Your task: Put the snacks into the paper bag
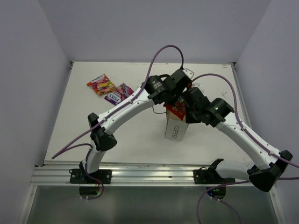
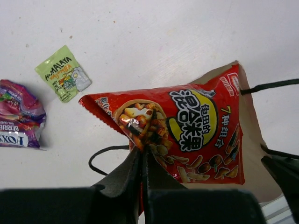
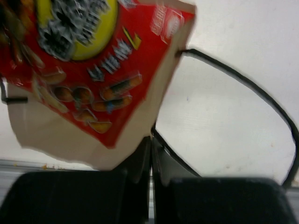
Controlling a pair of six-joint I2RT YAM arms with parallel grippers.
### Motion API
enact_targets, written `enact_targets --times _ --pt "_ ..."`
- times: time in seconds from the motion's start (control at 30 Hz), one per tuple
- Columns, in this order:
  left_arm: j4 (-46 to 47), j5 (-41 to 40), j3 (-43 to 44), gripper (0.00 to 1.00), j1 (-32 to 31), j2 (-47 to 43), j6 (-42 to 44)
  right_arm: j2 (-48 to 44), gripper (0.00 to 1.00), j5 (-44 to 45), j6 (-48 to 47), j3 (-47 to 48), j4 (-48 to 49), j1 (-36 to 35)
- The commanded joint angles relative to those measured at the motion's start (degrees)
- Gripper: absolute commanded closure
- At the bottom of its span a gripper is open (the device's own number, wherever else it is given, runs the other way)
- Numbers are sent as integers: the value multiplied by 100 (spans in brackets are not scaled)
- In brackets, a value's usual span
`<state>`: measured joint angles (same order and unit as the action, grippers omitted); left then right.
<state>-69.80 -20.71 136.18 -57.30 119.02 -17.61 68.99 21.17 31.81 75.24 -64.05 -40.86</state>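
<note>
Over the mouth of the white paper bag (image 1: 176, 131), the left gripper (image 2: 142, 154) holds a red-orange snack packet (image 2: 187, 123).
Its jaws are pinched tight on one edge of the packet, which lies across the bag's opening. The right gripper (image 3: 150, 142) is closed on the bag's rim, beside a black cord handle (image 3: 243, 84). Apart from the bag, on the table (image 1: 140, 140), lie the pale green packet (image 2: 64, 72), the purple packet (image 2: 18, 119) and, just beside the purple one, the red-yellow multicolour packet (image 1: 101, 84).
</note>
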Motion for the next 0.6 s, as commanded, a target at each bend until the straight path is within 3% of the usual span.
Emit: enact_targets --times 0.0,0.1,0.13,0.2,0.3,0.37,0.57 --pt "336 85 -74 93 -527 -423 442 27 98 -52 -70 26 95 -27" --pt "274 14 -337 83 -686 -607 434 9 97 -78 -70 8 112 -27" --pt "257 -38 -520 72 -704 -660 433 9 97 -86 -70 8 121 -27" --pt "256 -108 -662 61 -739 -801 433 18 97 -104 -70 -1 147 -27" --pt "388 -205 -812 59 -783 -968 451 18 97 -139 -52 -18 147 -27" --pt "563 -240 -830 48 -792 -1065 451 9 97 -131 -52 -10 147 -27" --pt "1458 -31 -1355 47 -792 -1653 460 -26 96 -17 -35 34 95 -27"
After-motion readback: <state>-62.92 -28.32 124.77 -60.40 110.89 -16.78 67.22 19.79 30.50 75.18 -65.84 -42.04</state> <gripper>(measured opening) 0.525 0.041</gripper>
